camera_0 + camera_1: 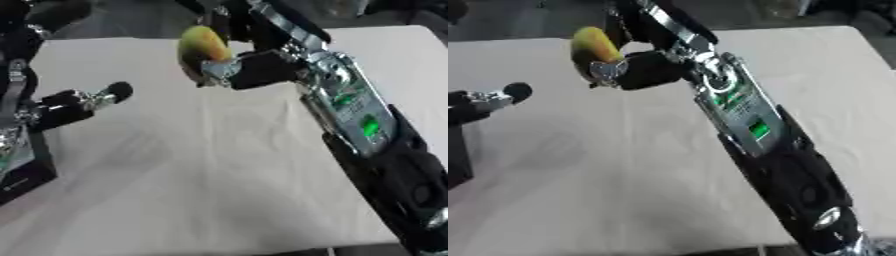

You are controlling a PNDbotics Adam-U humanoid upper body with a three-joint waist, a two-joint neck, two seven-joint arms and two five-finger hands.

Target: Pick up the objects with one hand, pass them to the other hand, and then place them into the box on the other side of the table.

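The right robot hand (249, 67) is raised above the far middle of the bench, its fingers curled around a yellow-green fruit (203, 47), perhaps a mango, which hangs clear of the surface. Its forearm, silver with green lights, slants back toward the lower right corner. The left robot hand (83, 102) reaches in from the left edge, fingers stretched toward the fruit and holding nothing, with a clear gap between the two hands. The bench (201, 185) wears a pale cream cloth, lightly creased, with soft shadows across it. Beyond its far edge the room is dark and blurred.
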